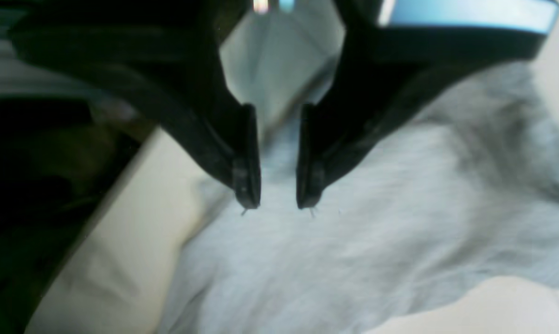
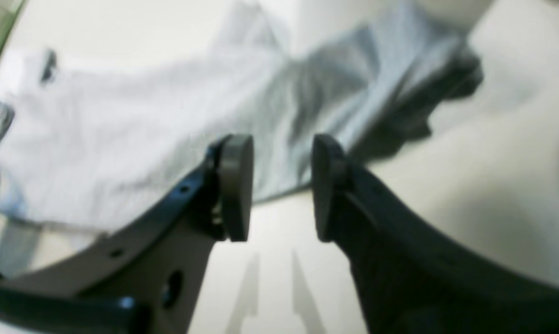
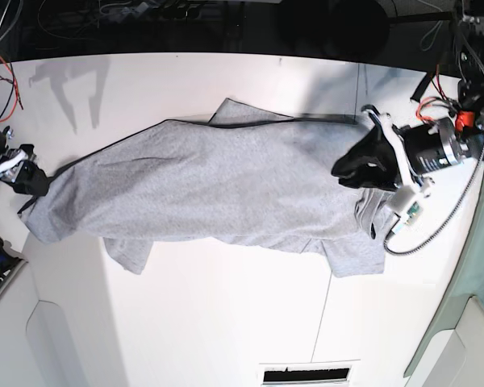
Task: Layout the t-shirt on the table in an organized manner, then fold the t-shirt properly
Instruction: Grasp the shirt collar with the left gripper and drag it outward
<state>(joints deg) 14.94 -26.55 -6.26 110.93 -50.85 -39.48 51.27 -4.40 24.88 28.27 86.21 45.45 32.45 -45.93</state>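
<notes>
T-shirt (image 3: 218,185): lies stretched lengthwise across the table (image 3: 226,322), rumpled, one sleeve tucked under the near edge.
Left gripper (image 1: 277,204): jaws parted, nothing between them, poised well above the cloth.
Right gripper (image 2: 281,185): jaws apart and empty, beside the shirt's edge over bare tabletop.
Stage: judged to be layout; folding not begun.
Risk: a regrasp may pinch two layers at once, dragging creases inward; uneven pulls from the two ends could skew the shirt.
</notes>
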